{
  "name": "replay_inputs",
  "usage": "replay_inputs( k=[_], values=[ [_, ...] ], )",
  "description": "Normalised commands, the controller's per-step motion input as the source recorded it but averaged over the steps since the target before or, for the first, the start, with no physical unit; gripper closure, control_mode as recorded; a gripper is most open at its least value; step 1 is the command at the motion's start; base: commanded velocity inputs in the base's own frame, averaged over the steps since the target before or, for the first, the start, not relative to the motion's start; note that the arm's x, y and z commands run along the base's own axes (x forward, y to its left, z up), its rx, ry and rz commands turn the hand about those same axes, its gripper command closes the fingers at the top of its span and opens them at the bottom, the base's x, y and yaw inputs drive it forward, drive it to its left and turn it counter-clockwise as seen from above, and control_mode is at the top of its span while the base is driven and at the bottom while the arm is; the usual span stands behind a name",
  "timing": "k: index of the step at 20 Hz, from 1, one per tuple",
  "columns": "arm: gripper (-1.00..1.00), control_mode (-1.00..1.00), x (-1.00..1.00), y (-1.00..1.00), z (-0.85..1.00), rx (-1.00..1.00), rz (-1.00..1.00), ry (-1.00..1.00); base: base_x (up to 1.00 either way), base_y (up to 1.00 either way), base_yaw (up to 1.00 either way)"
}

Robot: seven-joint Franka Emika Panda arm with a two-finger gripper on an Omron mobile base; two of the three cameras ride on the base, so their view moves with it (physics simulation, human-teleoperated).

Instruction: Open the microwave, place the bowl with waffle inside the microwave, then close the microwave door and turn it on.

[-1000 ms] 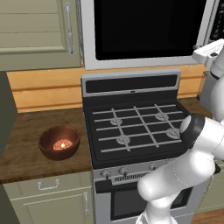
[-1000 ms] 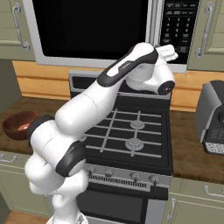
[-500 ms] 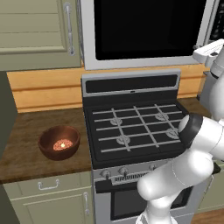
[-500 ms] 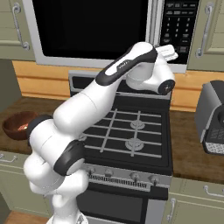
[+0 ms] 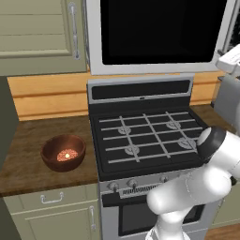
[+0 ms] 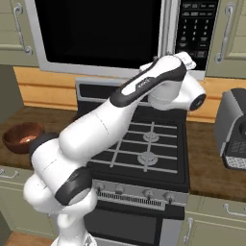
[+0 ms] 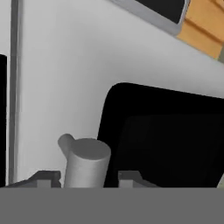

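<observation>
Straddling the microwave door (image 5: 159, 35) handle (image 7: 85, 162), the claw (image 7: 83, 180) has its fingers apart either side of it. Far below-left, the bowl (image 5: 63, 152) holding the waffle (image 5: 66, 155) sits on the bench (image 5: 28, 145).

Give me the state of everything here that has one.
microwave door: shut
gripper: open, fingers astride the handle
bowl: upright on the counter, holding the waffle
stove: burners unlit
cabinet door: shut
</observation>
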Motion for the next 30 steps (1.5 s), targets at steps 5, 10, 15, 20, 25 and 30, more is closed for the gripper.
replay_inputs(
  k=[5,10,15,20,25,30],
  values=[
    [1.0,-1.0,-1.0,0.34,0.06,0.0,0.42,-0.13,0.0,0.0,0.0],
    [-1.0,-1.0,-1.0,0.5,0.14,-0.01,0.2,-0.24,0.0,0.0,0.0],
    [-1.0,-1.0,-1.0,-0.06,0.0,-0.02,0.03,-0.34,0.0,0.0,0.0],
    [-1.0,-1.0,-0.97,-0.87,-0.41,-0.06,0.0,-0.1,0.0,0.0,0.0],
    [-1.0,-1.0,-0.86,-0.92,-0.45,-0.2,-0.09,-0.02,0.0,0.0,0.0],
    [-1.0,-1.0,-0.35,-1.0,-0.03,-0.05,-0.26,0.05,0.0,0.0,0.0]
  ],
)
